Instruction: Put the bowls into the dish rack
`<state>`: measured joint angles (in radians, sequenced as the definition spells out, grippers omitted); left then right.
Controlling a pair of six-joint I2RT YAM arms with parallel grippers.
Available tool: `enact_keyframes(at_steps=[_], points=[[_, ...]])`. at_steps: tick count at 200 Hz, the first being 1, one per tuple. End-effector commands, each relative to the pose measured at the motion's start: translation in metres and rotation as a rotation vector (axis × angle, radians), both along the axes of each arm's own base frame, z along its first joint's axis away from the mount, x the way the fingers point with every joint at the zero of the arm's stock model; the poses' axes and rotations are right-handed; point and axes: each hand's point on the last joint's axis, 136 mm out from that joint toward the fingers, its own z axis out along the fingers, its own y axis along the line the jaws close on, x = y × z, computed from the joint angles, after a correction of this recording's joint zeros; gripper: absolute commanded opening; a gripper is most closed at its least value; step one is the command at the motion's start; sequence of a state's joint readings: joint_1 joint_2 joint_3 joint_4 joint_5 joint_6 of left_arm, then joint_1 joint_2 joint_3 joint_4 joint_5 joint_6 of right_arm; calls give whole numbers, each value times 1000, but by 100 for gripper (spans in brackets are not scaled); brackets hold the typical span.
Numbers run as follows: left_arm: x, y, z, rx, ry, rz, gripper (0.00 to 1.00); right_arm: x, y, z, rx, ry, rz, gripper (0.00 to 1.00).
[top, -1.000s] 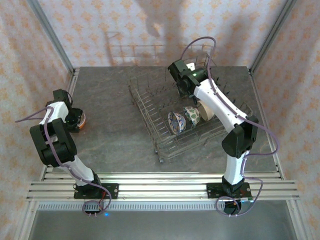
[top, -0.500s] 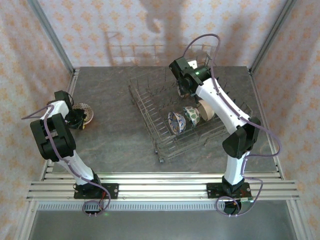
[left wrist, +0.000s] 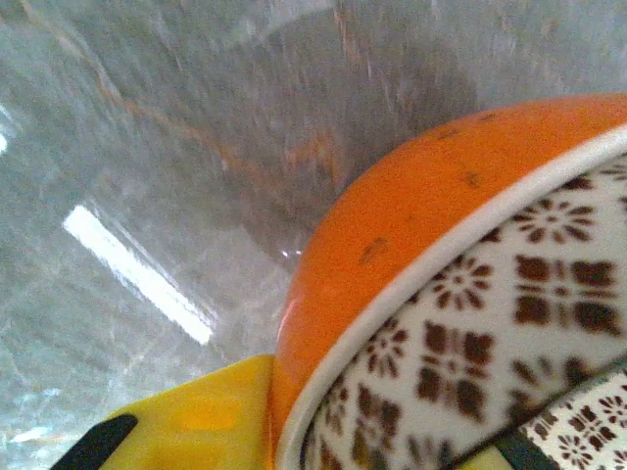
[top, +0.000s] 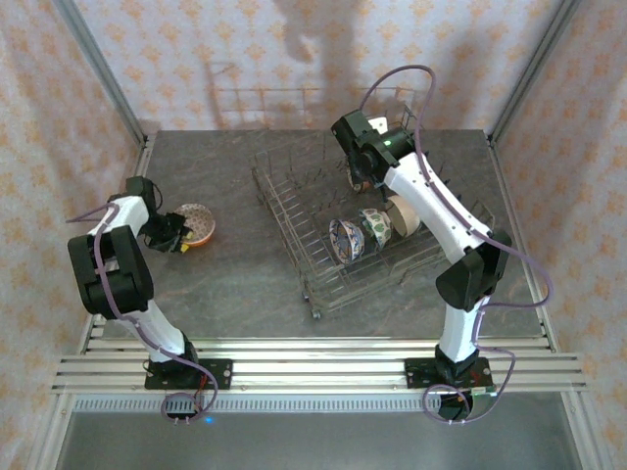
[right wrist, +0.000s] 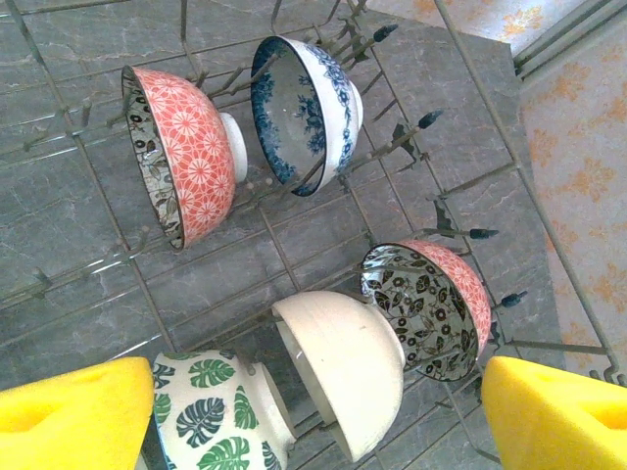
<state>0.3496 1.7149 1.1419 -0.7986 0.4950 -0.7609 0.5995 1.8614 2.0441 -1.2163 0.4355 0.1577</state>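
**Top external view.** The left end effector (top: pixel 174 233) is shown at the left of the desk (top: pixel 245 279), closed on the rim of the orange bowl (top: pixel 197 224) and well apart from the dish rack (top: pixel 284 211). The right end effector (top: pixel 364 178) hangs over the rack's far part. A blue bowl (top: pixel 343 241), a green leaf bowl (top: pixel 375 227) and a cream bowl (top: pixel 404 213) are stood on edge in the rack.

**Left wrist view.** A yellow pad (left wrist: pixel 196 421) is pressed against the orange outer wall. The white inside is printed with brown flowers and squares. Whether the bowl touches the desk cannot be told.

**Right wrist view.** The yellow fingertips (right wrist: pixel 69 411) are spread wide, with nothing held. Two further bowls are lodged on edge between the tines, a pinkish-red bowl (right wrist: pixel 191 147) and a second red bowl (right wrist: pixel 460 284) with a black-leaf inside.
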Motion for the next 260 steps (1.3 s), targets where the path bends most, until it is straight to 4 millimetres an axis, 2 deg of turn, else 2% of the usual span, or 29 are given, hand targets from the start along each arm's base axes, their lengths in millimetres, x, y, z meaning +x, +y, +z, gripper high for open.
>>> enact_keyframes(at_steps=[1, 45, 84, 115, 190, 260], points=[[-17, -15, 9, -13, 20, -72, 27, -8, -1, 12, 20, -15, -6, 86], [-30, -16, 14, 18, 28, -105, 36, -9, 2, 6, 25, -1, -4, 86], [-30, -8, 29, 80, 13, -142, 37, -10, 4, 4, 29, -1, 0, 86], [-30, -7, 27, 83, 29, -157, 38, -10, 5, 1, 35, 4, 0, 86], [-18, -4, 25, 77, 26, -166, 28, -10, 6, -2, 35, 9, -1, 86], [-16, -6, 20, 61, 36, -178, 24, -10, 8, -6, 43, 19, 0, 86]])
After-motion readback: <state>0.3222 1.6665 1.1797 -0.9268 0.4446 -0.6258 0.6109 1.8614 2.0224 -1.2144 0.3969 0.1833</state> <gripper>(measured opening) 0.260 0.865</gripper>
